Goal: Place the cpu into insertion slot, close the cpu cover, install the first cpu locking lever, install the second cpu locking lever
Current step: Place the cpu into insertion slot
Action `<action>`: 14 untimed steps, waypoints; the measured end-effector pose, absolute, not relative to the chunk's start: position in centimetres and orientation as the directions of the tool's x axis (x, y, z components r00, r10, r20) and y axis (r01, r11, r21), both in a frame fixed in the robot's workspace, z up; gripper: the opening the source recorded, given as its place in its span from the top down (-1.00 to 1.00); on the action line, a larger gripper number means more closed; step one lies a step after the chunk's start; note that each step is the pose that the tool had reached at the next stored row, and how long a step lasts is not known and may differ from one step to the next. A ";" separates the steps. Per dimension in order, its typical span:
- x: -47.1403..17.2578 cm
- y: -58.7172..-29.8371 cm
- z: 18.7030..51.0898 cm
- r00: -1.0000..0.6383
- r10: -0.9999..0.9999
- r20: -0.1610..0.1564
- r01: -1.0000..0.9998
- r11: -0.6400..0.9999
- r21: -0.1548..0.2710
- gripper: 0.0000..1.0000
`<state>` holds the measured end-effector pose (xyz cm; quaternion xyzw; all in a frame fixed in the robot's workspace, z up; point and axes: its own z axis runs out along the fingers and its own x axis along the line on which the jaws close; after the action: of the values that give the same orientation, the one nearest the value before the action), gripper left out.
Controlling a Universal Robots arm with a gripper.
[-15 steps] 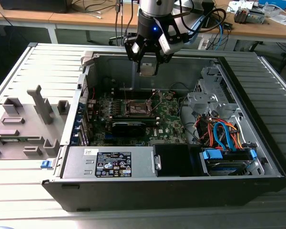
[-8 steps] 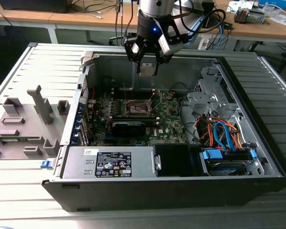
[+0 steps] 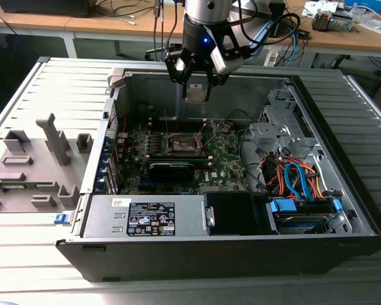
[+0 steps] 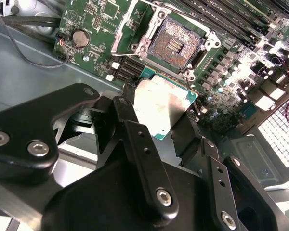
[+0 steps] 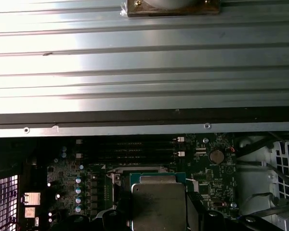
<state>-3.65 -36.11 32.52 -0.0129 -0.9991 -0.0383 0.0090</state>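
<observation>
One black two-finger gripper [image 3: 195, 81] hangs over the open black computer case [image 3: 241, 254], which lies on its side on the ribbed grey desk [image 3: 25, 254]. Its fingers are drawn in to the chip's width and pinch two opposite edges of the cpu [image 3: 195, 95], a small flat square chip with a silver-grey metal top and a green rim.

In the second wrist view the cpu [image 4: 164, 108] is carried in the air, well clear of the green circuit board [image 4: 94, 17]. It sits near the insertion slot [image 4: 176, 43], a small square socket with a brownish-gold pin field and a dark rim, but is not yet squarely over it. The slot lies bare. The cpu cover [image 4: 124, 30], a thin silver metal frame plate, stands tilted up at one side of it.

Hazards, as judged from this pose:
- The grip is on thin edges only, so a jolt could let the chip slip or twist.
- A chip lowered off-centre or canted would press on the fine pins and bend them.
- The raised cover stands close to the approach path and could catch a chip corner or a finger.
</observation>
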 end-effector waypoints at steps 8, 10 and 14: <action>-3.8 -36.2 32.2 -1.000 0.025 0.019 0.026 0.997 0.075 -0.09; -3.8 -36.2 32.2 -1.000 0.025 0.019 0.026 0.997 0.075 -0.09; -3.8 -36.2 32.2 -0.999 0.029 0.019 0.030 0.997 0.075 -0.09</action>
<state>-3.77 -36.17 32.16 -0.0149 -0.9991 -0.0375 0.0089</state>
